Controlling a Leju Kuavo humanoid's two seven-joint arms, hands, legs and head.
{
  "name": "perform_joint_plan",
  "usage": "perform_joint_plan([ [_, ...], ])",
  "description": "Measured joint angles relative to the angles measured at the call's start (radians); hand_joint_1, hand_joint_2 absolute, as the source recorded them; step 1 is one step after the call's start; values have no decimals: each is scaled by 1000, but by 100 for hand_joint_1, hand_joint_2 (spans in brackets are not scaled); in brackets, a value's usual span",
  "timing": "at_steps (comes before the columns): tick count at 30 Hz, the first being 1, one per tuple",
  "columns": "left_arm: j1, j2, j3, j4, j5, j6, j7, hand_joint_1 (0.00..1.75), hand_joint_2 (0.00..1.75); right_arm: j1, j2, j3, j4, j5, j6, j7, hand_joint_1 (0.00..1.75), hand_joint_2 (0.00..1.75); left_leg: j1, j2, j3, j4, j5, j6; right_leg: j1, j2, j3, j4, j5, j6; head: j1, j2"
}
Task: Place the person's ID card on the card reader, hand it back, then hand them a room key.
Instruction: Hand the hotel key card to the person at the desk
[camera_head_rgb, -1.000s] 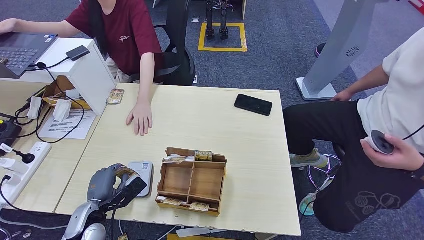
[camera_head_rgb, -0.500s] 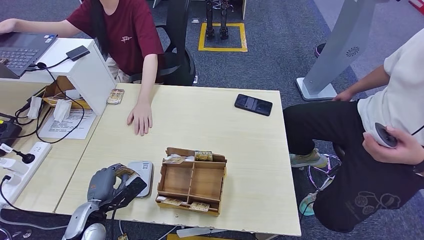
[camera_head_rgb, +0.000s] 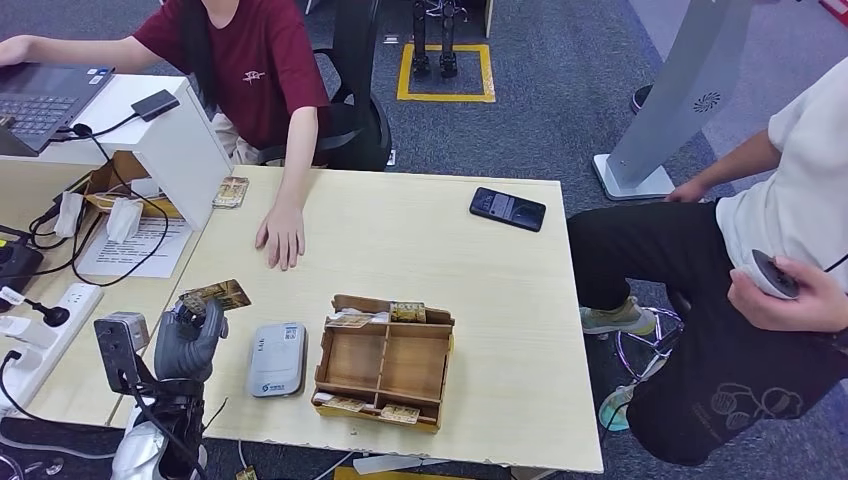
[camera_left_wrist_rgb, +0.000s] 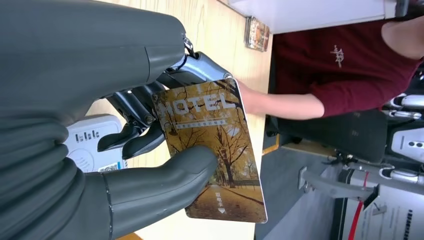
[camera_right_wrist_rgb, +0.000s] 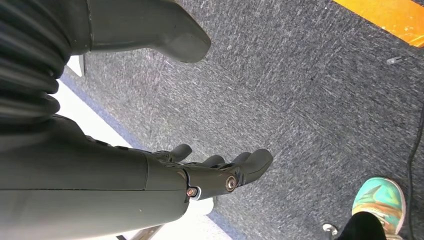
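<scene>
Card (camera_head_rgb: 216, 296) first — your left hand (camera_head_rgb: 187, 340) now has it up off the tabletop (camera_head_rgb: 420, 240), pinched between thumb and fingers (camera_left_wrist_rgb: 131, 107), at about eight o'clock in the head view. A second ago that hand lay low at the tabletop's near edge, half over the card reader (camera_head_rgb: 277, 358); it has since risen and swung left, and the reader's pale top is now uncovered, lying flat just right of the hand. In the left wrist view the card's face reads "HOTEL" over an autumn tree picture, so judge for yourself whether this is standing in for the ID or is already the room key; I cannot settle that from the print alone. Either way, the lift suggests the reader step is behind you and a hand-over is next.

Further right, at six o'clock, the wooden organiser (camera_head_rgb: 383, 362) sits touching nothing, with more cards in its far and near slots. The person's hand (camera_head_rgb: 281, 236) rests palm-down on the tabletop at about ten o'clock, well apart from the raised card — it is not turned up to receive, so expect to reach toward it and wait. A black phone (camera_head_rgb: 507, 209) lies at one o'clock.

Your right hand (camera_right_wrist_rgb: 220, 172) hangs over the grey carpet, fingers slack and apart, holding nothing.
</scene>
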Motion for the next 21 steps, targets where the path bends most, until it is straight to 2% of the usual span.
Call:
perform_joint_plan([
  [5, 0, -6, 12, -2, -25, 7, -6, 175, 175, 0, 0, 3, 0, 0, 0, 0, 0, 175, 0, 0, 0, 0, 0, 0, 0, 0, 0, 0, 0, 0, 0, 0],
  [11, -30, -6, 17, -3, -40, 70, -51, 175, 175, -1, 0, 8, 0, 0, 0, 0, 0, 175, 0, 0, 0, 0, 0, 0, 0, 0, 0, 0, 0, 0, 0, 0],
  [21, -60, -6, 18, -3, -40, 76, -52, 175, 175, -1, 0, 13, 0, 0, 0, 0, 0, 175, 0, 0, -1, 0, 0, 0, 0, 0, -1, 0, 0, 0, 0, 0],
])
